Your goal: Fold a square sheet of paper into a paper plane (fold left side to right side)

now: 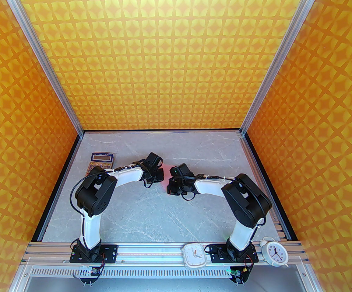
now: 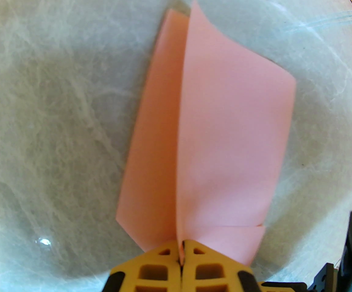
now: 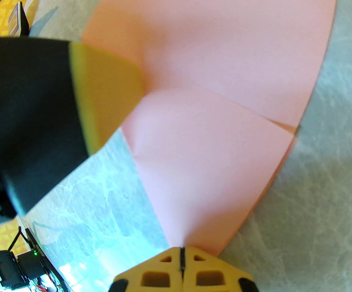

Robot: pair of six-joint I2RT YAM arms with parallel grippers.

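Two jaws pinch paper plane (image 2: 234, 126); top view: calculator (image 1: 103, 159), clocks (image 1: 194, 255).

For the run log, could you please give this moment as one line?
left pincer: shut on folded pink paper | right pincer: shut on same paper | fold: unfinished

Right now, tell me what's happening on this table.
A pink paper sheet is mid-fold. The left hand is shut on a raised flap at one end; the right hand pinches the paper's edge close by. The sheet already shows creases. A calculator lies at the far left.
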